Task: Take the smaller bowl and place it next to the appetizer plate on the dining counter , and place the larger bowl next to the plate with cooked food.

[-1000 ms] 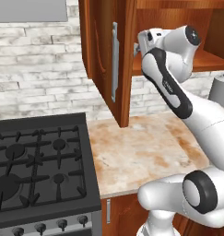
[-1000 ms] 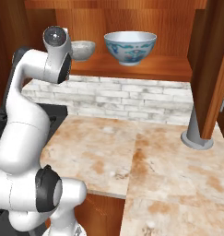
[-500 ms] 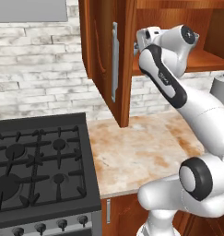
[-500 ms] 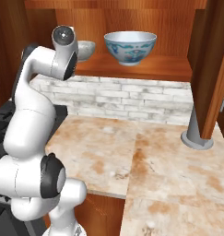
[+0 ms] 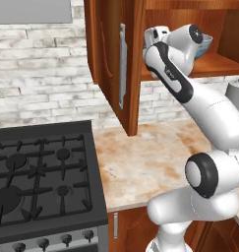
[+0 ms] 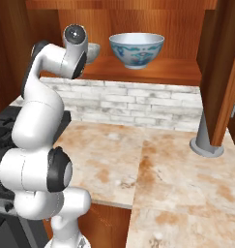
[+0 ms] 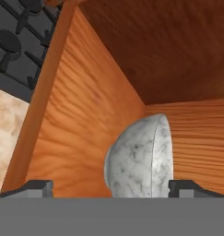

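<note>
Hand view puts the smaller bowl [image 7: 138,159] straight ahead of the gripper [image 7: 111,188], its mottled grey-white body sitting between the two dark fingers [image 7: 37,186] and a little toward the right-hand one. The fingers stand spread about as wide as they go and have hold of nothing; both tips are apart from the bowl's wall. The camera is rolled, so the bowl reads as lying on its side with the rim [image 7: 160,152] turned toward the right of the picture, while the cabinet's side wall [image 7: 81,129] runs along the left. In the right base view the same bowl [image 6: 92,52] stands upright on the cabinet shelf [image 6: 138,71], partly behind the arm's wrist, with the larger bowl [image 6: 136,49] just beside it, further along the shelf. The coming move turns on one thing: the bowl lies directly along the gripper's line of approach, close ahead, so a short straight advance should bring it between the fingers. How much gap remains is hard to tell from here, probably not much. Being round, the bowl has no long axis to match; what matters is that one finger goes inside the rim and the other outside, or that both straddle the whole body. The marbled worktop [image 6: 138,169] waits below.
</note>
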### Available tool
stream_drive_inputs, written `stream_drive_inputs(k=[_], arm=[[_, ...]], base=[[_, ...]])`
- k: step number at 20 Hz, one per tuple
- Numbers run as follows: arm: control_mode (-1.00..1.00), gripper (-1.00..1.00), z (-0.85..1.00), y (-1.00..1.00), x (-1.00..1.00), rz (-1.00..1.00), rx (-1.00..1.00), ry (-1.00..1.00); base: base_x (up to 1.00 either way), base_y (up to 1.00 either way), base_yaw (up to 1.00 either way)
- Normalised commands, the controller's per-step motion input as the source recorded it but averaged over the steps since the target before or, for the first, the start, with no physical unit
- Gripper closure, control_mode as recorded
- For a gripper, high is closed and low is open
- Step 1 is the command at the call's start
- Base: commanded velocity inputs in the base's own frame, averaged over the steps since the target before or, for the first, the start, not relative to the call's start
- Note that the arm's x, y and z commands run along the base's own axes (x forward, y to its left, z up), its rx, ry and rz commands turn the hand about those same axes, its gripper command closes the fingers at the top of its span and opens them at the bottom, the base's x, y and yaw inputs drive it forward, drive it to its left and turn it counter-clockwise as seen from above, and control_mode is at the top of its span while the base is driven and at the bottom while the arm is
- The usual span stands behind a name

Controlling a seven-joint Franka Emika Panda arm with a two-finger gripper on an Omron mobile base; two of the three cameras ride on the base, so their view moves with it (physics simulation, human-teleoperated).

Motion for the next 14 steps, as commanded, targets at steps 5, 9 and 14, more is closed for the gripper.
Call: stream_drive_inputs(k=[5,9,14], arm=[[-1.0,-1.0,0.0,0.0,0.34,0.0,0.0,0.0],[-1.0,-1.0,0.0,0.0,0.3,0.0,0.0,0.0],[-1.0,-1.0,0.0,0.0,0.23,0.0,0.0,0.0]], base=[[0.0,0.0,0.0],[0.0,0.0,0.0],[0.0,0.0,0.0]])
